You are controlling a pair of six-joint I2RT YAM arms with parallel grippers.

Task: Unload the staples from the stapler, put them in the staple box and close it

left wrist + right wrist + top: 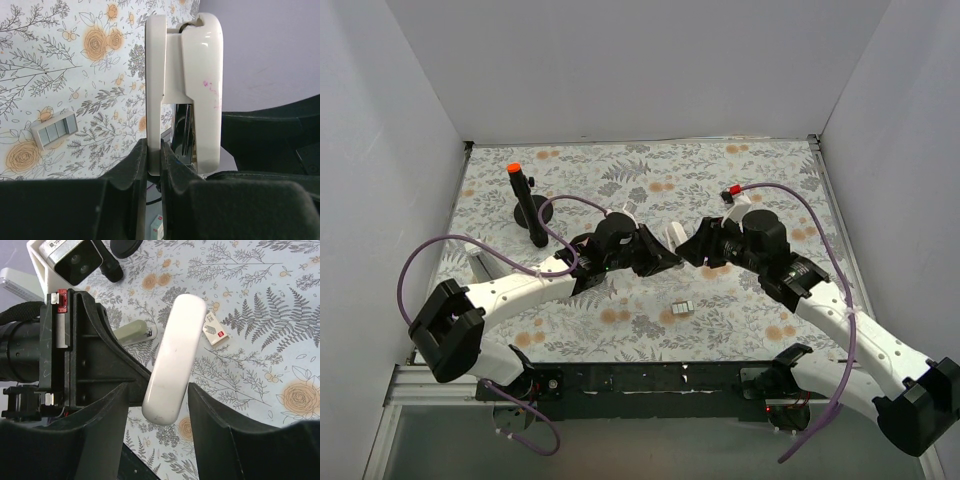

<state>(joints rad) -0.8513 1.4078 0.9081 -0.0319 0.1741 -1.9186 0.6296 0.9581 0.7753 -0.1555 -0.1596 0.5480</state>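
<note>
The stapler (205,75), hinged open above the middle of the table (760,180), is being clenched by its thin lower arm in the left gripper (154,150). Its rounded top is being flanked by the right gripper (160,395), though whether those jaws are pressing cannot be told. It is being judged light, rigid and slippery-smooth, best taken across its flat sides.

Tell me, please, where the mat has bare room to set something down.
Widest: the far strip of mat, between the stand and the right wall, behind the stapler. Smaller: the near edge in front of the staples. Crowded: the centre, where both jaws meet at the stapler.
</note>
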